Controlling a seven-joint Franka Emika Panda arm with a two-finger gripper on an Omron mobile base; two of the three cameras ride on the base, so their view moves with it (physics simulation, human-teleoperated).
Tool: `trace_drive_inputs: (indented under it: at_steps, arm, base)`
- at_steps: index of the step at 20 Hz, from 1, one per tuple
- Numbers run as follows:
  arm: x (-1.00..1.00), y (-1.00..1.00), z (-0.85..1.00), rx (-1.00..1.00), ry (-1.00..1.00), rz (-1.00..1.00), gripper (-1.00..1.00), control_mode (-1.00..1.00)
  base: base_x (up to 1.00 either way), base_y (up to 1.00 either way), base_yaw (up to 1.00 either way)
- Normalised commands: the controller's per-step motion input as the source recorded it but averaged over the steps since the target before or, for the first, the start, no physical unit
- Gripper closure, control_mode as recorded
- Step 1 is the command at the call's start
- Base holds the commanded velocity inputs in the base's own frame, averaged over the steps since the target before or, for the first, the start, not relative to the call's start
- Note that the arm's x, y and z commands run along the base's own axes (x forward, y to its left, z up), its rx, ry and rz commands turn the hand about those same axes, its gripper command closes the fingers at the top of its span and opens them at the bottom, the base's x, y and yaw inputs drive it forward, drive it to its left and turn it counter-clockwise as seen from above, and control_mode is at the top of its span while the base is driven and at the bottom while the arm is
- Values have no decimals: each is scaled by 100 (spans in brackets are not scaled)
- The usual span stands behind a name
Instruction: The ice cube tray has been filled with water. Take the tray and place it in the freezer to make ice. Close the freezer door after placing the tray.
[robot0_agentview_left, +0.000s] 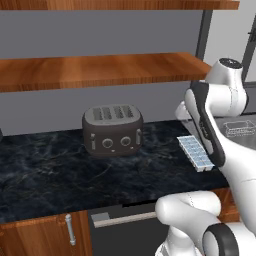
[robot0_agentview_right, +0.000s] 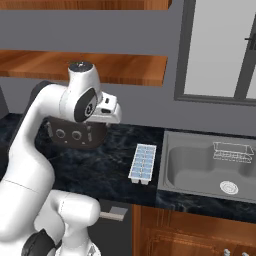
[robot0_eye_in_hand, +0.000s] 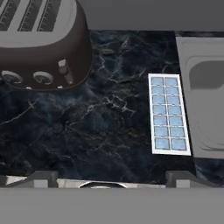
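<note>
we looked from the hand cam 1st: the gripper (robot0_eye_in_hand: 107, 177) hung above the counter w/ its jaws spread wide, 1 tip low at each side of that view, nothing between them. it held nothing and touched nothing.

just past the tips lay the dark marbled counter (robot0_eye_in_hand: 87, 127), bare there. further on, off to the right in the hand view, the ice cube tray (robot0_eye_in_hand: 168, 114) sat flat on the counter, just beside the sink (robot0_eye_in_hand: 205, 100) edge but not in it. from the right base cam the tray (robot0_agentview_right: 143, 162) lay between the toaster (robot0_agentview_right: 75, 132) and the sink basin (robot0_agentview_right: 200, 165), w/ its near end close to the counter's front edge. in the left base cam the tray (robot0_agentview_left: 196, 152) was partly hidden behind the arm.

task status, as we judged it: nothing done yet. tray not gripped, not lifted; the freezer wasn't anywhere we could point to, so we couldn't tell its door state. left to do: reach over, grip, lift level (water in it, per the task), carry, set inside, shut the door.

orientation: the tray's long axis ran front to back across the counter, roughly parallel to the sink's near wall, 2 rows of cells side by side. compartments faced up.

farthest back: the toaster by the wall, a wire dish rack (robot0_agentview_right: 232, 150) in the sink, wooden shelves (robot0_agentview_left: 100, 70) above.
</note>
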Motion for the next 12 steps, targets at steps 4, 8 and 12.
trace_drive_inputs:
  at_steps: [4,8,12]
  arm:
    - [0,-41,-22,-1,7,-6,-100,-100]
    - [8,-53,-46,-3,10,-1,-100,-100]
    - [14,-55,-42,-3,5,-4,-100,-100]
  base:
    - [0,0,0]
    - [0,0,0]
    - [0,0,0]
